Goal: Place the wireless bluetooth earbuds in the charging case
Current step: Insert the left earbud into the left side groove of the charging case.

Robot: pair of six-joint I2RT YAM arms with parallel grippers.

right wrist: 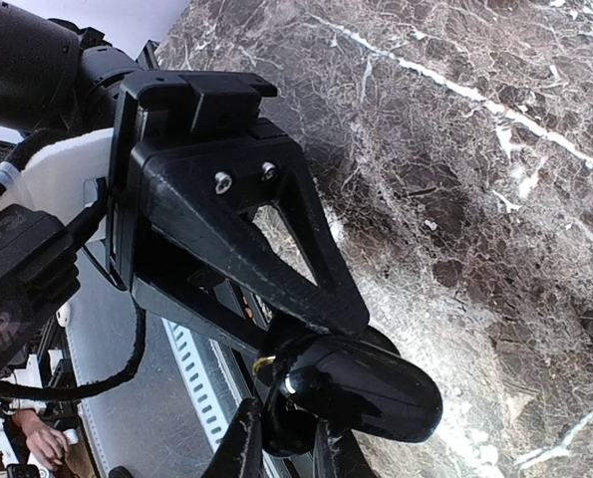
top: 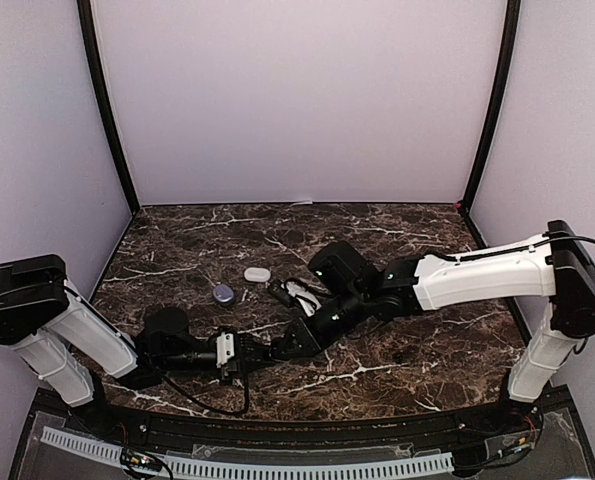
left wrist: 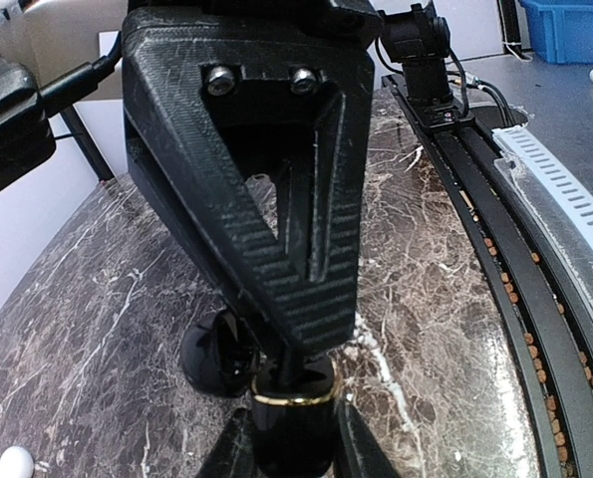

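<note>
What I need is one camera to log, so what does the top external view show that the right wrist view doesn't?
Only the top external view: the white case and the purple-grey case lying apart on the table, plus both whole arms. Only the right wrist view: a glossy black case with a gold hinge, close up at the right pincer. Both: the dark marble table and the left pincer meeting the right one.

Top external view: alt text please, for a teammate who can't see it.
The left gripper and right gripper meet low over the front of a dark marble table. Behind them lie a white case and a purplish case, apart.
</note>
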